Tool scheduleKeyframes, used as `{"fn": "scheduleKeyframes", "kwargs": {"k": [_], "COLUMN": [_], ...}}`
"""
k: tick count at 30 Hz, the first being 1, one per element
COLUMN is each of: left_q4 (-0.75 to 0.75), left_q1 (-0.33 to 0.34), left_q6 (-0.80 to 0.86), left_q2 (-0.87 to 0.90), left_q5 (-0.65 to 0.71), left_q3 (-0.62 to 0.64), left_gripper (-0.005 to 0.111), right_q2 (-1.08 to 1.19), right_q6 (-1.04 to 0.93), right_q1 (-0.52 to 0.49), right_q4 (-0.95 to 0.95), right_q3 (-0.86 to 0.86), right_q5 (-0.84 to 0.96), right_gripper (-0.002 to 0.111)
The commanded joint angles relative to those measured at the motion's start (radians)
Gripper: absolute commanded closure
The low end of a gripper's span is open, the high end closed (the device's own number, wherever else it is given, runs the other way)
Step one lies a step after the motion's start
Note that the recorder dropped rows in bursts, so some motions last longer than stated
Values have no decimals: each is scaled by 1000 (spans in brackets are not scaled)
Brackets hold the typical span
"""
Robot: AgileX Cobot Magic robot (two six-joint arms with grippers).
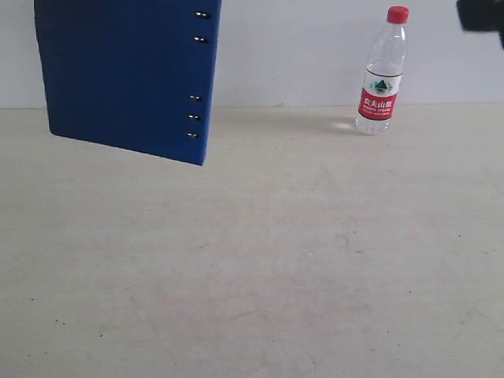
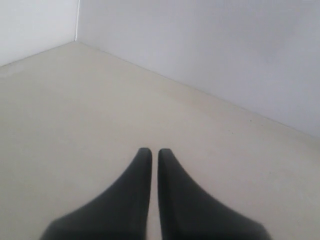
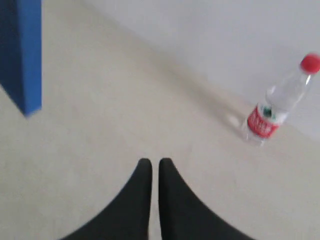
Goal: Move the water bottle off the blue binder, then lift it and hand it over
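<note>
The water bottle (image 1: 383,72) stands upright on the table at the back right, near the wall, with its red cap on top. It also shows in the right wrist view, where the bottle (image 3: 277,107) is far beyond my fingers. The blue binder (image 1: 126,75) hangs tilted in the air at the back left, holes along its right edge; what holds it is out of view. A corner of the binder (image 3: 20,50) shows in the right wrist view. My left gripper (image 2: 151,152) is shut on nothing over bare table. Likewise my right gripper (image 3: 151,162) is shut and holds nothing.
The beige table (image 1: 260,260) stretches to a white wall (image 1: 299,47) at the back. A dark piece of an arm (image 1: 480,16) pokes in at the top right corner of the exterior view. The left wrist view faces a wall corner (image 2: 77,37).
</note>
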Motion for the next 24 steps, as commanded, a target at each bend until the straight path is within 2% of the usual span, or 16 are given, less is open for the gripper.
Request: {"fn": "scheduleKeyframes", "kwargs": {"k": [1, 3, 7, 12, 14, 17, 20, 24], "left_q4": [-9, -9, -9, -9, -9, -9, -9, -9], "left_q1": [-9, -9, -9, -9, -9, -9, -9, -9], "left_q6": [8, 8, 8, 8, 8, 6, -8, -8], "left_q2": [-6, -6, -6, -6, -6, -6, -6, -6], "left_q5": [-102, -146, -127, -43, -1, 88, 229, 264], "left_q3": [4, 4, 4, 4, 4, 4, 4, 4], "left_gripper": [102, 102, 102, 102, 102, 102, 102, 102], "right_q2": [-263, -381, -457, -370, -298, -211, -141, -124], "right_q6": [71, 106, 277, 329, 339, 335, 320, 344], "right_q1": [-3, -3, -3, -3, -3, -3, -3, -3], "right_q4": [-2, -2, 26, 74, 128, 143, 103, 86], "right_q3": [262, 382, 627, 943, 1015, 1050, 1050, 1050], "right_q5": [-479, -542, -594, -1099, -1181, -1174, -1019, -864], "right_gripper": [107, 107, 107, 107, 107, 107, 107, 107]}}
